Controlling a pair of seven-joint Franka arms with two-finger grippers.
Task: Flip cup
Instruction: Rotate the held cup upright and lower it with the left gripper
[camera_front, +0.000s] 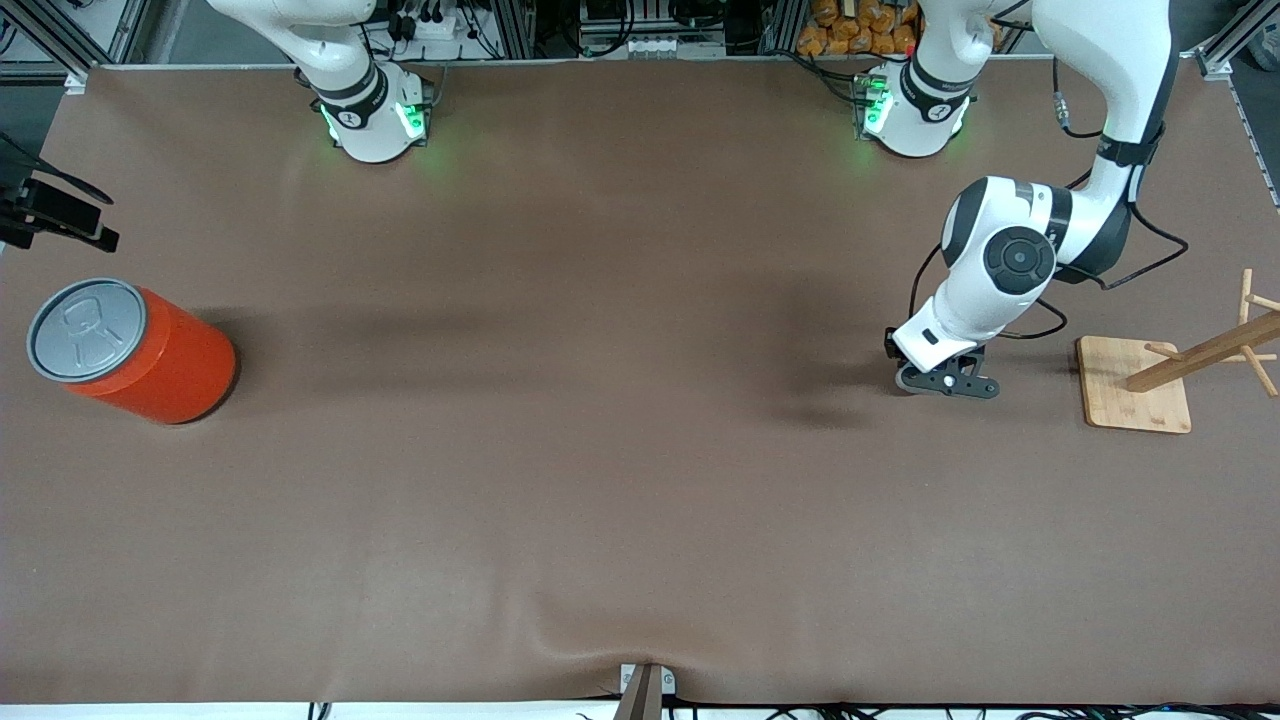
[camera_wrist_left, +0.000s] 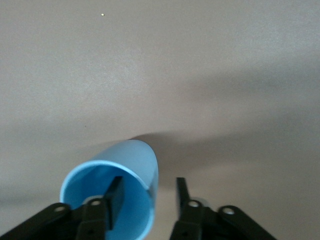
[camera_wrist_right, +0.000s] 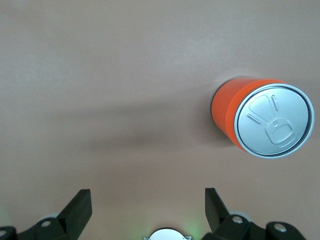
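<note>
The light-blue cup (camera_wrist_left: 131, 165) shows only in the left wrist view, upright with its open mouth toward the camera. In the front view the left hand hides it. My left gripper (camera_wrist_left: 148, 195) is open and straddles the cup's rim. One finger (camera_wrist_left: 115, 196) is inside the cup and the other finger (camera_wrist_left: 181, 192) is outside, with gaps to the wall. In the front view the left gripper (camera_front: 948, 383) is low over the table beside the wooden rack. My right gripper (camera_wrist_right: 147, 210) is open, empty and high over the table. It is at the left edge of the front view.
A large orange can (camera_front: 135, 350) with a grey pull-tab lid stands near the right arm's end; it also shows in the right wrist view (camera_wrist_right: 262, 120). A wooden mug rack (camera_front: 1135, 395) stands at the left arm's end. The right gripper (camera_front: 55, 215) juts in above the can.
</note>
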